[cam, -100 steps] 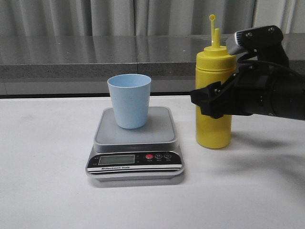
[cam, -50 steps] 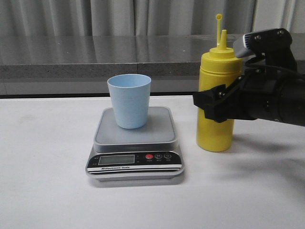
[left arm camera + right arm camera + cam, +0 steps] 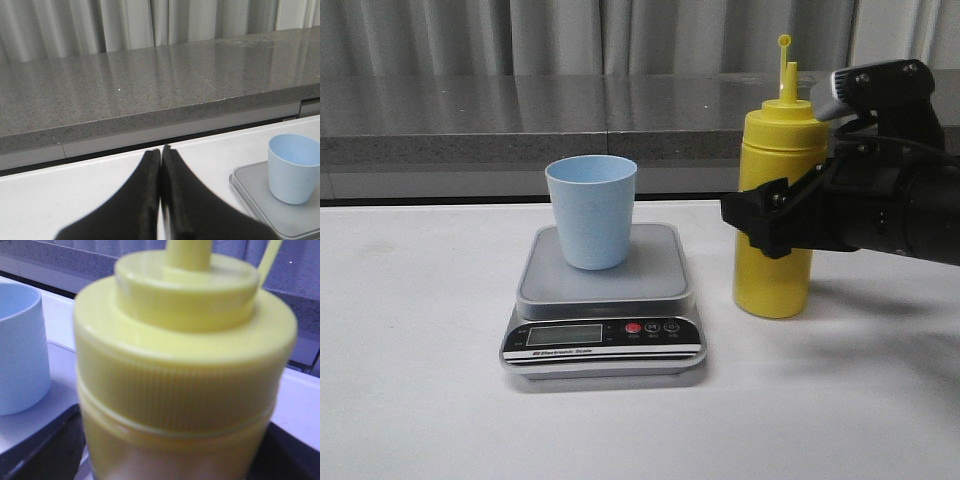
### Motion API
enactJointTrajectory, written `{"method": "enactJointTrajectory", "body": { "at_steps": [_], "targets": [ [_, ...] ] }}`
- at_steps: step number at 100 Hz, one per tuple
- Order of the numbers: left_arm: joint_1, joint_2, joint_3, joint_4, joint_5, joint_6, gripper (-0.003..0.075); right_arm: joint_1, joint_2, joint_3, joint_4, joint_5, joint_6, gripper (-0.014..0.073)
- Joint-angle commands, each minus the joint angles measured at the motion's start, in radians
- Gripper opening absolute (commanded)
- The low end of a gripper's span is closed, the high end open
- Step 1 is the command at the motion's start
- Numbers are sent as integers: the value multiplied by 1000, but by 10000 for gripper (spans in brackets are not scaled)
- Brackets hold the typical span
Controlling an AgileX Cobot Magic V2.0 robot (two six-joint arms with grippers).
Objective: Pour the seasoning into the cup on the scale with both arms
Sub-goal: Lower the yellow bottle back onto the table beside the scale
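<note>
— The right gripper [image 3: 768, 222]: what has it got?

— It is open around the middle of the seasoning bottle [image 3: 776, 215], which stands upright to the right of the scale [image 3: 603, 300]. From the front only the near finger shows as a black block across the yellow body — the far finger is hidden behind the bottle.

— Is the bottle's base on the table [image 3: 420, 380]?

— Hard to say. It sits at or barely above the white surface; I cannot tell whether it touches.

— And the right wrist camera?

— Nearly filled by the bottle's ribbed shoulder and collar, blurred by closeness. The nozzle is cut off at the frame edge, and only a strip of the tethered cap's strap shows. The fingers are dark shapes in the lower corners.

— The cup [image 3: 591, 211]?

— Upright on the scale's platform, well apart from the bottle. Its inside is not visible from the front. The display is too small to read.

— The left gripper [image 3: 160, 156]?

— Seen only by its own wrist camera: fingers pressed together, holding nothing, the cup and a corner of the scale off to one side, partly cropped.
</note>
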Motion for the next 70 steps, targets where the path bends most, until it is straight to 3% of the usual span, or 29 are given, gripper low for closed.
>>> {"method": "enactJointTrajectory", "body": {
  "at_steps": [1, 39, 70],
  "targets": [
    [3, 3, -26, -6, -82, -3, -18, -6, -41, -10, 15, -90, -11, 600],
    [3, 3, -26, -6, -82, -3, -18, -6, -41, -5, 25, -104, -11, 600],
    [3, 3, -26, -6, -82, -3, -18, -6, -41, 91, 58, -186, -11, 600]
  ]
}}
